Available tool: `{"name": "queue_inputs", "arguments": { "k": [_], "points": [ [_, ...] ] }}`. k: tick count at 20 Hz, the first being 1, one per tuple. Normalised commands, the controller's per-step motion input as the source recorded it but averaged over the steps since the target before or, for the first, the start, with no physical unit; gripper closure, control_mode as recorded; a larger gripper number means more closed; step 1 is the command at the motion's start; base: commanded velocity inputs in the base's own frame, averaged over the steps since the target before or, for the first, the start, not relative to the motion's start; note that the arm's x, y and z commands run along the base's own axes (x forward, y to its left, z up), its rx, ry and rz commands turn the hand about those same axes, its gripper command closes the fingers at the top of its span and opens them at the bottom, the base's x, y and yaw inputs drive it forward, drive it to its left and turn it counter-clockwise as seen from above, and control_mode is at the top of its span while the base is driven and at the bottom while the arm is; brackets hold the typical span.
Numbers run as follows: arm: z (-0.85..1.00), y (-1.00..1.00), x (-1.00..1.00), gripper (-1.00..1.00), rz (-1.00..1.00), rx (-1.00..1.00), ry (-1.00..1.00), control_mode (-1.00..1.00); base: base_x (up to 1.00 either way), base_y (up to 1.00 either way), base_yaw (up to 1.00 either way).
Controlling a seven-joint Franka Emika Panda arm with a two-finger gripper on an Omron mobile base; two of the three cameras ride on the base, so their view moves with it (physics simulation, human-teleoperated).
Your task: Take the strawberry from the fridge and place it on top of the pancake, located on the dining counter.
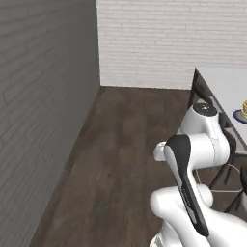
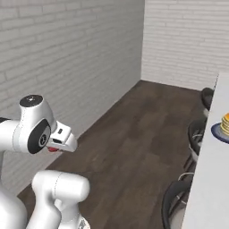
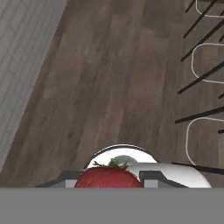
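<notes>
Two things matter for you here, and they sit well apart. The dining counter (image 2: 206, 188) runs along the right edge of the right base view, white-topped, with black-framed stools (image 2: 197, 134) tucked against it over the dark wood floor (image 1: 125, 144). On its top sits the pancake (image 2: 226, 124) on a dark blue plate (image 2: 219, 133). Your gripper (image 3: 109, 178) hangs above the floor, jaws partly closed on the strawberry (image 3: 108, 177), which sits red between the fingertips, green leaves up, in the hand view.
</notes>
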Motion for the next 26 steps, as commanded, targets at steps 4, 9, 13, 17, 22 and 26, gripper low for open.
{"name": "queue_inputs", "arguments": {
  "k": [4,9,13,17,22,26],
  "points": [
    [0.0,0.0,0.0,1.0,0.0,0.0,0.0,1.0,0.5,0.11,-0.72],
    [0.0,0.0,0.0,1.0,0.0,0.0,0.0,1.0,0.83,0.55,-0.69],
    [0.0,0.0,0.0,1.0,0.0,0.0,0.0,1.0,1.0,0.76,-0.66],
    [0.0,0.0,0.0,1.0,0.0,0.0,0.0,1.0,1.0,0.76,-0.66],
    [0.0,0.0,0.0,1.0,0.0,0.0,0.0,1.0,1.0,0.68,-0.7],
    [0.0,0.0,0.0,1.0,0.0,0.0,0.0,1.0,0.92,0.57,-0.75]
  ]
}}
